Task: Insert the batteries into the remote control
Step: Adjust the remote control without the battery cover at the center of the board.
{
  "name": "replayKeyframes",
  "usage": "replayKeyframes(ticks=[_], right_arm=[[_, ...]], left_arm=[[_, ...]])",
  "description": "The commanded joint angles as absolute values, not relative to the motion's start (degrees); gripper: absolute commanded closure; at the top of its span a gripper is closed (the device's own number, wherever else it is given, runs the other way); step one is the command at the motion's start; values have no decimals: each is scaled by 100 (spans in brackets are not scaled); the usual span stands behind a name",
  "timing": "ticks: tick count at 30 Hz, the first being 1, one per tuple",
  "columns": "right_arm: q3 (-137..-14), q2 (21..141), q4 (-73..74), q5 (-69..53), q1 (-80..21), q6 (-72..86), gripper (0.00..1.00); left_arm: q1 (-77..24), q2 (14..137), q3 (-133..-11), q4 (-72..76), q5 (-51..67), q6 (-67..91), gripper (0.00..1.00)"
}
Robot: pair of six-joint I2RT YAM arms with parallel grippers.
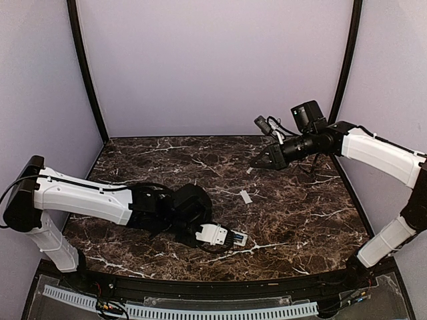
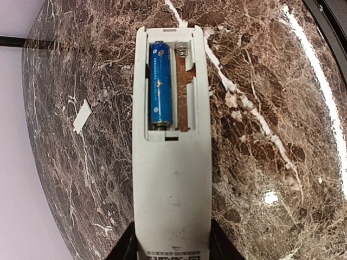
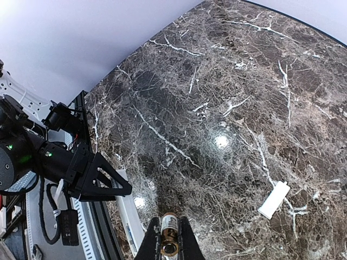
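Note:
The white remote control (image 2: 172, 179) is held back side up above the marble table, and my left gripper (image 2: 172, 245) is shut on its near end. Its battery compartment is uncovered. One blue battery (image 2: 161, 86) sits in the left slot, while the right slot (image 2: 183, 92) holds only its spring. From above, the remote (image 1: 219, 234) is near the table's front middle. My right gripper (image 1: 260, 162) hangs above the far right of the table. It is shut on a grey-tan battery (image 3: 170, 232) that stands between its fingers.
The short white cover plate (image 1: 246, 197) lies flat on the marble between the two grippers, to the left of the remote in the left wrist view (image 2: 82, 116). Purple walls enclose the table (image 1: 313, 220).

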State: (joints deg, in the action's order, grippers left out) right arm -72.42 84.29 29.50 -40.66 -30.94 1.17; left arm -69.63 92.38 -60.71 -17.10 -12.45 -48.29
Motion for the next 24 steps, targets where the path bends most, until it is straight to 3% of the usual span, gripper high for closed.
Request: replayKeyframes(ticks=[1,24], right_arm=[[-7276,8422,2882,-4086,-3065,127,100],[-7485,8626,3094,-3894,-3569,35,100]], left_arm=[[-6987,9016,-6107,-2092,-1287,-4923,100],[-6336,9895,-5957,-2076,699,-2518,98]])
